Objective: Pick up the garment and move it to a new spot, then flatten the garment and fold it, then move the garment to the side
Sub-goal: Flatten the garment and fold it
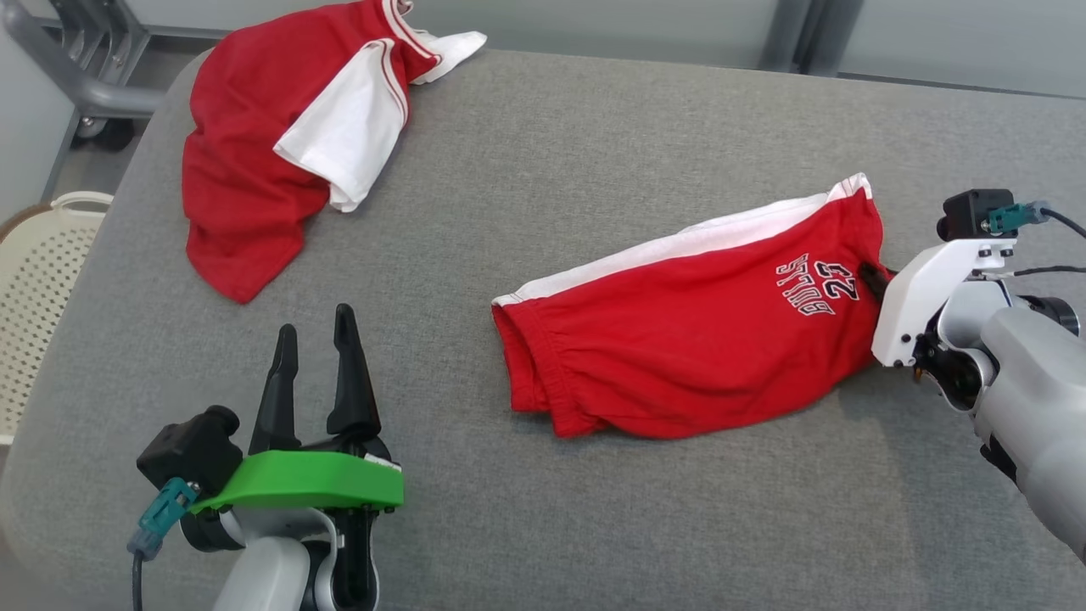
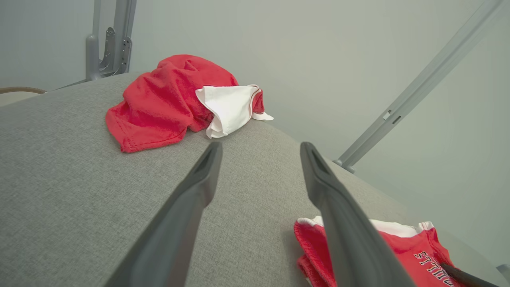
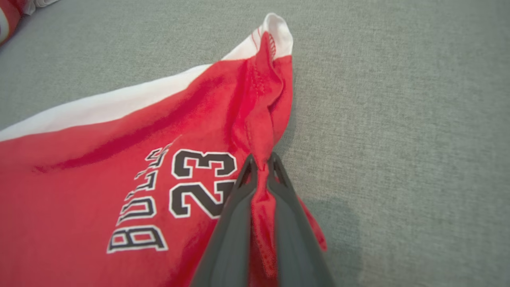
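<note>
The garment (image 1: pixel 696 339), red shorts with a white side stripe and "BULLS 23" print, lies rumpled on the right half of the grey padded table (image 1: pixel 543 153). My right gripper (image 1: pixel 871 277) is at its right hem, shut on a pinched fold of red cloth; the right wrist view shows the gripper (image 3: pixel 261 161) with the garment (image 3: pixel 119 167) bunched between the fingers. My left gripper (image 1: pixel 314 327) stands open near the front left, well left of the shorts, with nothing in it. In the left wrist view that gripper (image 2: pixel 261 147) points across the table, the garment (image 2: pixel 402 247) at lower right.
A second red and white garment (image 1: pixel 254 153) (image 2: pixel 159 99) lies crumpled at the table's far left corner. A pale perforated basket (image 1: pixel 42 280) stands off the left edge, and a grey metal frame on wheels (image 1: pixel 85 76) behind it. Bare grey cloth separates the two garments.
</note>
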